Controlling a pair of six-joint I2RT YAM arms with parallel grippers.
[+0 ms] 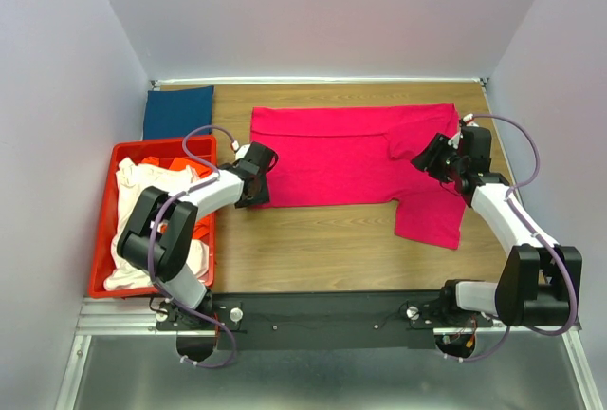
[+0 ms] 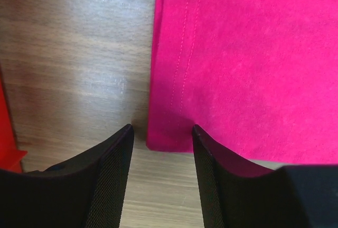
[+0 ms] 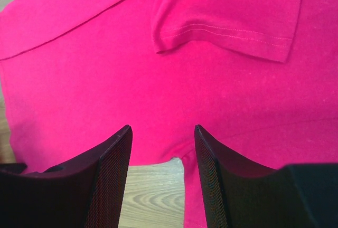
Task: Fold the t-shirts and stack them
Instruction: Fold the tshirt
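Gaping, left claw (image 2: 162, 130) and right claw (image 3: 162, 129) flank pink t-shirt (image 1: 332, 158); blue t-shirt (image 1: 178, 112) shows only overhead.

Open table (image 1: 313, 249) fronts the pink t-shirt (image 1: 332, 158); the red crate (image 1: 142, 148) bounds its left.

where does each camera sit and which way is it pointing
top external: above and behind the arm bases, looking down on the wooden table, bright magenta-pink cloth t-shirt and red plastic crate; both arms show.
left wrist: on the left arm, looking past its open left pincer at the shirt's hemmed corner.
right wrist: on the right arm, looking past its open right pincer at the shirt's folded sleeve.
shared: all three see the pink shirt and table.
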